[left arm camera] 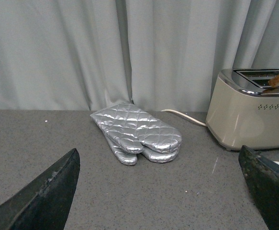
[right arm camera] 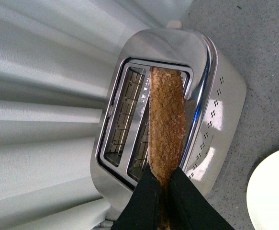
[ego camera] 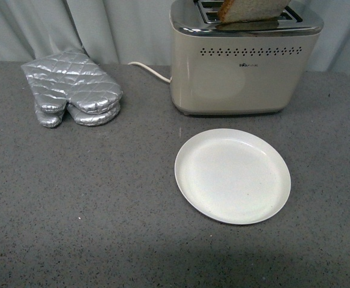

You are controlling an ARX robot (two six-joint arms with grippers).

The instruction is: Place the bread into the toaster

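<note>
Bread [ego camera: 250,11] is held over the top of the toaster [ego camera: 241,78] in the front view, a white plate [ego camera: 232,177] just before the toaster and silver oven mitts [ego camera: 72,90] off to its left. From the left wrist, the left gripper [left arm camera: 159,158] gapes wide on the toaster's mitt side; from the right wrist, the right gripper [right arm camera: 163,178] pinches the slice over the toaster's vent-side slot.

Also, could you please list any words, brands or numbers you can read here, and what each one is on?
Small dark logo on the front of the toaster: too small and blurred to read.
No other text shows on the bread, the plate or the oven mitts.
</note>
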